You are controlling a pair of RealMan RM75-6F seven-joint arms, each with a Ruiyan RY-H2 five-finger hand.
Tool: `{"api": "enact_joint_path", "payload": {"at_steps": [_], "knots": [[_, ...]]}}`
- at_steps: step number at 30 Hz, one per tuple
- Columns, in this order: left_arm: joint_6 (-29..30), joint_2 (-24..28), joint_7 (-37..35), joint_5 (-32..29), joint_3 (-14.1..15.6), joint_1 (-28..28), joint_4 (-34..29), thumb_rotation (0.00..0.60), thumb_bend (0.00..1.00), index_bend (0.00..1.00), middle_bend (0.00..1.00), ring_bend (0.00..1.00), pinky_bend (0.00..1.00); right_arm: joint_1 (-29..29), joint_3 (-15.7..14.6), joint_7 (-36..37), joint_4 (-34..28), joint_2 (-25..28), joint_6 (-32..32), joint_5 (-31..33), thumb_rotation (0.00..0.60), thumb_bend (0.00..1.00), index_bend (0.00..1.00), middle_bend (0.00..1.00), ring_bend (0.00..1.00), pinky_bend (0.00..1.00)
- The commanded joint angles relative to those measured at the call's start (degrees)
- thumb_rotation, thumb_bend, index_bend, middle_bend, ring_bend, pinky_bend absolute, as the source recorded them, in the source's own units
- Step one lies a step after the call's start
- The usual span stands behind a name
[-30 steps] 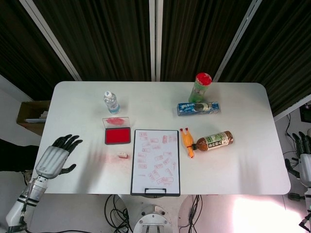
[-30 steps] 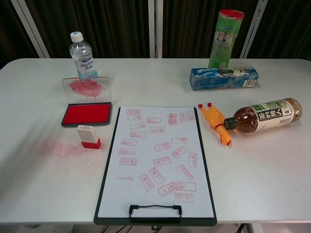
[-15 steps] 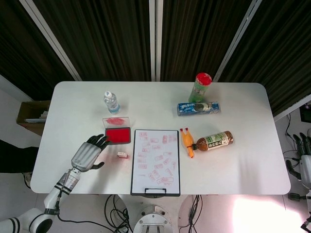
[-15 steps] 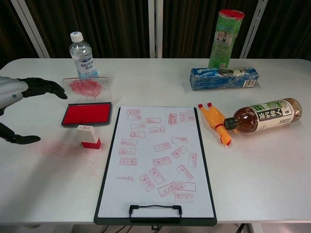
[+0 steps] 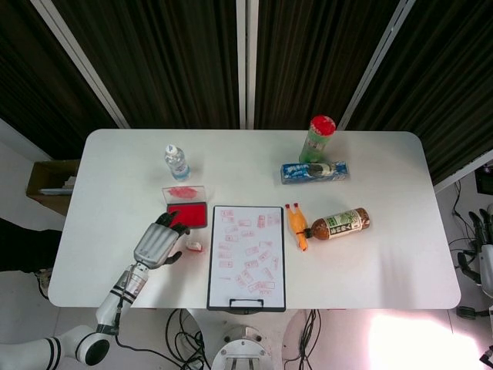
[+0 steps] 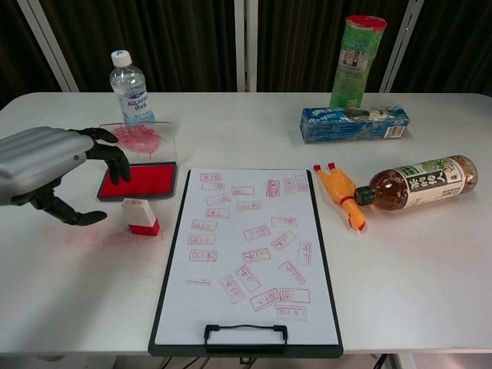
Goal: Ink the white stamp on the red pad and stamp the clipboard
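The white stamp (image 6: 140, 216) with a red base stands upright on the table, just left of the clipboard (image 6: 247, 254); the head view shows the stamp (image 5: 193, 247) too. The open red ink pad (image 6: 138, 181) lies behind it, its clear lid raised. My left hand (image 6: 55, 171) hovers left of the stamp and over the pad's left end, fingers apart and holding nothing. In the head view the left hand (image 5: 159, 241) is close beside the stamp. The clipboard (image 5: 248, 257) sheet carries several red prints. My right hand (image 5: 487, 250) hangs off the table's far right edge.
A water bottle (image 6: 129, 86) stands behind the pad. A green can (image 6: 357, 61) and a blue packet (image 6: 354, 123) sit at the back right. A yellow rubber chicken (image 6: 340, 194) and a lying tea bottle (image 6: 415, 183) are right of the clipboard. Red ink smears (image 6: 100, 234) mark the table.
My left hand has moved right and forward from the table's left edge to just beside the stamp and pad. The stamp and right hand stay put.
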Motion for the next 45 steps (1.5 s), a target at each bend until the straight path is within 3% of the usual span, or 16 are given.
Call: {"api": "enact_joint_path", "payload": {"at_steps": [1, 14, 37, 45], "knots": [[-0.56, -1.15, 0.84, -1.05, 0.02, -0.57, -0.02, 0.6, 0.25, 0.38, 0.4, 0.09, 0.18, -0.13, 0.01, 0.23, 0.13, 0.06, 0.02, 0.15, 0.6, 0.3, 0.0, 0.0, 0.0, 0.0], [-0.92, -4.28, -0.3, -1.97, 0.29, -2.21, 3.47, 0.6, 0.33, 0.43, 0.4, 0.09, 0.18, -0.15, -0.01, 0.72, 1.33, -0.62, -0.91, 0.8, 0.6, 0.32, 0.0, 0.0, 0.0, 0.0], [-1.95, -5.49, -2.29, -3.1, 0.7, -4.24, 5.88, 0.6, 0.34, 0.48, 0.39, 0.11, 0.18, -0.27, 0.1, 0.48, 2.01, -1.05, -1.34, 1.34, 0.6, 0.32, 0.0, 0.0, 0.0, 0.0], [-2.24, -5.61, -2.5, -4.12, 0.66, -4.53, 6.13, 0.6, 0.38, 0.51, 0.4, 0.11, 0.18, -0.3, 0.07, 0.73, 2.29, -1.16, -1.43, 1.31, 0.6, 0.32, 0.0, 0.0, 0.0, 0.0]]}}
